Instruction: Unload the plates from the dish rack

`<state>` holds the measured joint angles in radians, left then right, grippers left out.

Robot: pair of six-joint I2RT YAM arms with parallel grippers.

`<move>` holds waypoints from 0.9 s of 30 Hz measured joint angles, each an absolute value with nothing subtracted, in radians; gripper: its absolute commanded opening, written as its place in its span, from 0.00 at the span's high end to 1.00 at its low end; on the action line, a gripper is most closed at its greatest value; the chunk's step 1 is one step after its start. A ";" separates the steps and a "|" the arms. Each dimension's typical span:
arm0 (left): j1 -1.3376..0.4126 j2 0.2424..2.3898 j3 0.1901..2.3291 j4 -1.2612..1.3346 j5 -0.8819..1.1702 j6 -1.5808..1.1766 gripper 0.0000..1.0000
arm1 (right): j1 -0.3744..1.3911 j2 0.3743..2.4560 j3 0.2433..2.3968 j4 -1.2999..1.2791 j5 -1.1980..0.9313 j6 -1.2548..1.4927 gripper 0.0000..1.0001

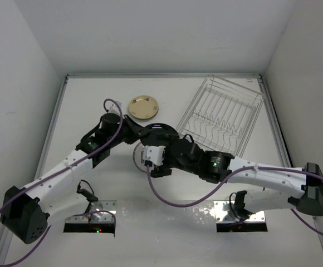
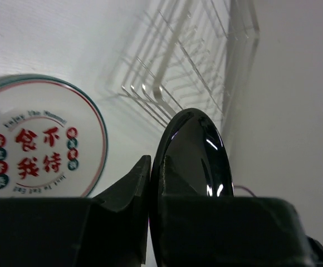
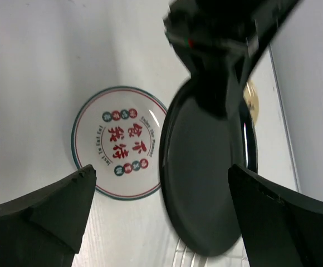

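Left gripper (image 2: 157,186) has its jaws closed on the rim of the glossy black round plate (image 2: 197,153), holding it up on edge over the white counter (image 1: 94,100), not flat. In the left wrist view the plate is seen almost edge-on, long axis running up and away from the jaws. Right gripper (image 3: 160,169) has its jaws spread wide to either side of the same plate, whose broad face is turned toward the right wrist camera; contact cannot be told. Directly below lies a white round plate with red characters and a teal rim (image 3: 120,142), flat on the counter. A tan round plate (image 1: 143,107) lies flat farther back. The silvery wire dish rack (image 1: 223,114) sits at the far right, skewed, long axis running diagonally from near-left to far-right.
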<state>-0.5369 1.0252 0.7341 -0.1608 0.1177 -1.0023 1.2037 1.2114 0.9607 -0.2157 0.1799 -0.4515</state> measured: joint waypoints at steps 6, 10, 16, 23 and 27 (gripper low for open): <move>-0.444 1.138 0.795 -0.167 -0.045 -0.956 1.00 | 1.204 1.037 0.751 -0.094 0.392 -0.276 0.01; -0.345 1.348 0.935 -0.138 -0.176 -0.899 0.96 | 1.200 0.879 0.722 -0.086 0.538 -0.109 0.01; -0.280 1.666 1.163 -0.083 -0.272 -0.835 0.97 | 1.200 0.735 0.710 -0.125 0.630 0.052 0.01; -0.266 1.896 1.287 -0.060 -0.282 -0.803 0.77 | 1.200 0.630 0.661 -0.234 0.684 0.122 0.01; -0.260 1.920 1.308 -0.063 -0.269 -0.803 0.34 | 1.200 0.589 0.651 -0.271 0.702 0.137 0.01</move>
